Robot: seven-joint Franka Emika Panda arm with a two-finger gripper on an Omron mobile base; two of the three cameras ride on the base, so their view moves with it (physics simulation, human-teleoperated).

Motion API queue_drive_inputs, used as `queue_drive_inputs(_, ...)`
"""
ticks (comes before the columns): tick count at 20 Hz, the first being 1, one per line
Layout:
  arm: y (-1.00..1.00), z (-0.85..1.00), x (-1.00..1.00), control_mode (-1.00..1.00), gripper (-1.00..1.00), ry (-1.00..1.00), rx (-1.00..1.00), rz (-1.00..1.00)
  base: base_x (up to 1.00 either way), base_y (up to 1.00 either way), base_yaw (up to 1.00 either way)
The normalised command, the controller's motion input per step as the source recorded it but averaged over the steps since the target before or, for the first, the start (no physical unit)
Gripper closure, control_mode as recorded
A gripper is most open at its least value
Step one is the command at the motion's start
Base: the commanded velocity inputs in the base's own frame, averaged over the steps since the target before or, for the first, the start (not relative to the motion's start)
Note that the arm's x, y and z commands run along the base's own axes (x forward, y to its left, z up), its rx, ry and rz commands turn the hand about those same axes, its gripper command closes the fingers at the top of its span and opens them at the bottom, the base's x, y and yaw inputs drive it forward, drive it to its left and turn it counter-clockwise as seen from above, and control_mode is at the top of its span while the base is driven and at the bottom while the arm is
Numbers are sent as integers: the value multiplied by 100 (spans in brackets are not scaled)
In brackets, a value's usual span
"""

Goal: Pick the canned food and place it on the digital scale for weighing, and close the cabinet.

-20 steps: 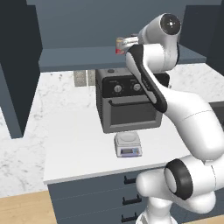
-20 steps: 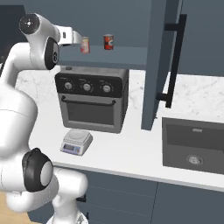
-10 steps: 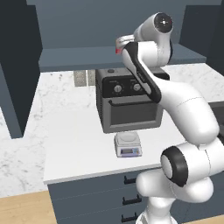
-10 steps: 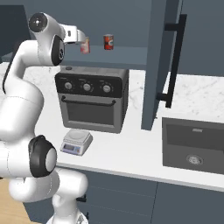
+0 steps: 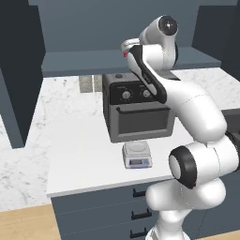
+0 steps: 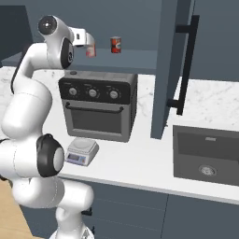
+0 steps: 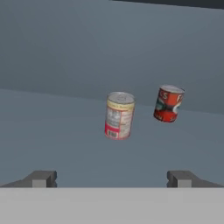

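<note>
Bench [image 6: 140,161]: white marble, carries toaster oven [image 6: 99,109], digital scale [image 6: 81,151], sink [image 6: 207,156].
Cabinet [image 6: 170,70]: slate-blue, door open.
Canned food [image 7: 119,115]: upright on cabinet shelf [image 7: 52,127], beside red can [image 7: 168,103].
Claw [image 7: 113,178]: wide open, empty, facing canned food.

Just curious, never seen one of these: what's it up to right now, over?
Gripper open, empty. Canned food ahead on cabinet shelf, untouched. Red can beside it, apart.
</note>
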Motion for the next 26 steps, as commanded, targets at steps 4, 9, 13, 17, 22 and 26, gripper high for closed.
queue_drive_inputs(4,1,-18,23,-100,-100,0,0,0,0,0,0)
queue_drive_inputs(9,0,-3,31,-100,-100,0,0,0,0,0,0)
queue_drive_inputs(13,0,-3,34,-100,-100,0,0,0,0,0,0)
queue_drive_inputs(17,0,-5,34,-100,-100,0,0,0,0,0,0)
queue_drive_inputs(22,1,-6,34,-100,-100,0,0,0,0,0,0)
queue_drive_inputs(26,0,-1,36,-100,-100,0,0,0,0,0,0)
